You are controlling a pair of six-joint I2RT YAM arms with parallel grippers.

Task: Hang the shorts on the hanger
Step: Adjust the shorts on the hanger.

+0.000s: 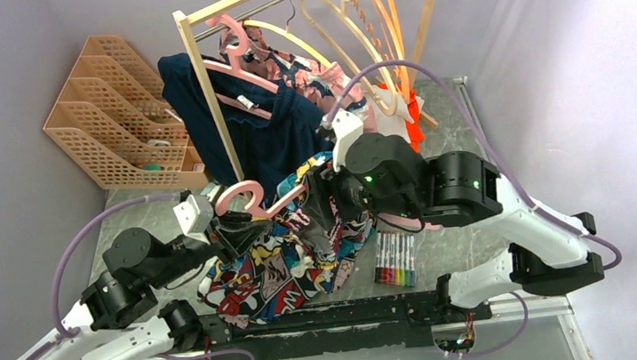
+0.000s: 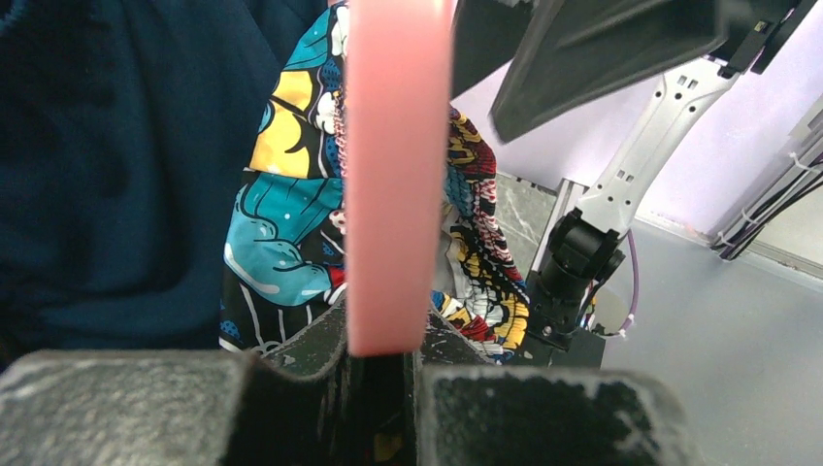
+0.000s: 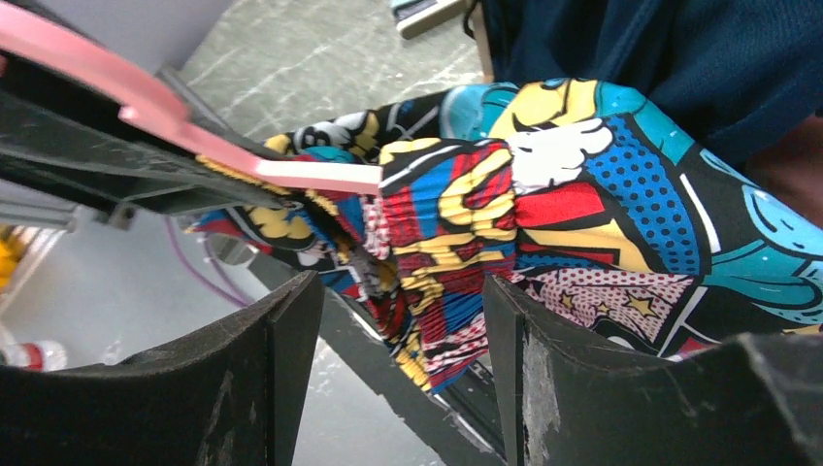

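Note:
The comic-print shorts (image 1: 297, 263) hang off the pale-pink hanger (image 1: 243, 192) and spill onto the table between the two arms. My left gripper (image 1: 240, 228) is shut on the hanger (image 2: 398, 175), whose pink bar rises straight out of the jaws (image 2: 383, 361). The shorts (image 2: 281, 223) show behind it. My right gripper (image 1: 330, 192) is open at the shorts' upper edge. In the right wrist view the gathered waistband (image 3: 437, 243) sits threaded on the hanger arm (image 3: 194, 136). It hangs in the gap of my right gripper (image 3: 398, 379), and neither finger presses on it.
A wooden clothes rack (image 1: 208, 93) stands behind, carrying a navy garment (image 1: 265, 132), a pink patterned garment (image 1: 322, 81), another pink hanger (image 1: 236, 63), and cream (image 1: 326, 27) and orange hangers (image 1: 382, 12). A pack of markers (image 1: 395, 261) lies right of the shorts. Tan file trays (image 1: 116, 112) sit far left.

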